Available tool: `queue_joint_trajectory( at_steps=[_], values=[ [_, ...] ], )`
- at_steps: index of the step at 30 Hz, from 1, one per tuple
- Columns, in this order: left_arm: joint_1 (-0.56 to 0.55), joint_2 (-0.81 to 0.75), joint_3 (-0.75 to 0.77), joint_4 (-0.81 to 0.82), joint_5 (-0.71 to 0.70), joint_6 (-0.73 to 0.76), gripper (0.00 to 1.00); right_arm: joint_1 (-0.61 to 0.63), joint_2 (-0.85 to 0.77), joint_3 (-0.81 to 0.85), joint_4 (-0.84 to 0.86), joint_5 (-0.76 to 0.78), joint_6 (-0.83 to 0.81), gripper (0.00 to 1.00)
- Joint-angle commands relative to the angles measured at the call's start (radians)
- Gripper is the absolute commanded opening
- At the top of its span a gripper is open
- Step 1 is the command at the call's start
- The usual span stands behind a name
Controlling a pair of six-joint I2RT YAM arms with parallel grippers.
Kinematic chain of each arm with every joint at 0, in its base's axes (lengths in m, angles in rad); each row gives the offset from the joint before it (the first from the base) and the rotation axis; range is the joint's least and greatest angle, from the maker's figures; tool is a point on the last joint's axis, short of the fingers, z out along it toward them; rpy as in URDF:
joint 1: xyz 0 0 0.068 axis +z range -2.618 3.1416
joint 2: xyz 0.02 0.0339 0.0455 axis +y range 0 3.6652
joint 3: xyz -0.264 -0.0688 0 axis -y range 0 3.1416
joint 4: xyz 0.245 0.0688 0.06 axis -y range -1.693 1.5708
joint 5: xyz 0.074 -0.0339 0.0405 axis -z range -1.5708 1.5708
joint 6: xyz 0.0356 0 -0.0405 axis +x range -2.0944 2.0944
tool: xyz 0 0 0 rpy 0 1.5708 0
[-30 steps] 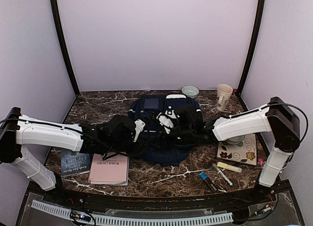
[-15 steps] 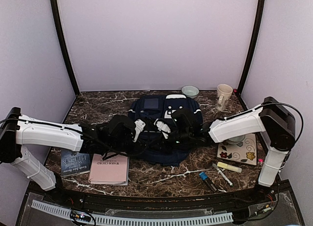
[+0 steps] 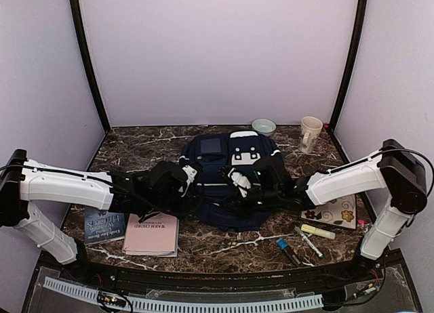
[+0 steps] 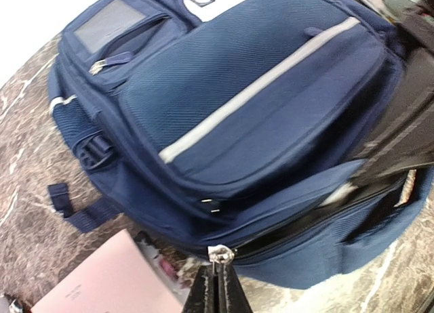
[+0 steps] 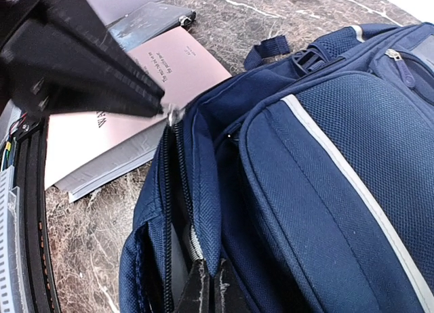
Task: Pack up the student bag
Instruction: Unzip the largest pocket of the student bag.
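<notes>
The student bag [image 3: 227, 164], navy with a pale stripe, lies flat mid-table. Its main zipper is partly undone, showing a dark slot [image 5: 166, 211]. My left gripper [image 4: 219, 276] is shut on the silver zipper pull [image 4: 221, 254] at the bag's near left edge; in the top view the left gripper [image 3: 192, 175] sits at the bag's left side. My right gripper [image 5: 211, 278] is shut on the edge of the bag's fabric flap [image 5: 207, 191] beside the open zipper; from above the right gripper [image 3: 239, 185] is over the bag's front part.
A pink booklet [image 3: 152, 233] and a dark book [image 3: 104, 225] lie left of the bag near the front. A bowl [image 3: 263, 127] and a mug [image 3: 310, 133] stand at the back right. A floral tile [image 3: 331, 210], a yellow highlighter [image 3: 317, 231] and pens [image 3: 288, 249] lie at the right.
My right gripper went from open to shut on the bag's flap and moved toward the near edge. The left gripper kept its hold on the zipper pull.
</notes>
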Motion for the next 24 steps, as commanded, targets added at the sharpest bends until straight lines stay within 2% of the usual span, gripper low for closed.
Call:
queue_joint_trajectory(
  at_steps=[1,6,10,13,18,24],
  values=[
    [0.039,-0.072,-0.024,-0.060,-0.121,-0.027,0.00,-0.014,-0.050,-0.061,-0.009,0.062,0.027,0.00],
    [0.039,-0.077,-0.040,-0.020,-0.047,-0.020,0.00,-0.012,-0.066,-0.064,0.004,0.038,0.030,0.02],
    [0.038,-0.072,-0.043,0.011,-0.006,-0.005,0.00,-0.003,-0.068,-0.045,0.002,0.051,0.034,0.37],
    [0.038,-0.073,-0.049,0.041,0.033,0.008,0.00,0.012,-0.108,-0.019,0.000,0.061,0.034,0.55],
    [0.038,-0.066,-0.045,0.065,0.064,0.022,0.00,0.036,-0.089,0.029,0.025,0.064,0.043,0.64],
    [0.038,-0.070,-0.047,0.087,0.100,0.026,0.00,0.054,0.007,0.108,0.029,0.026,0.049,0.66]
  ],
)
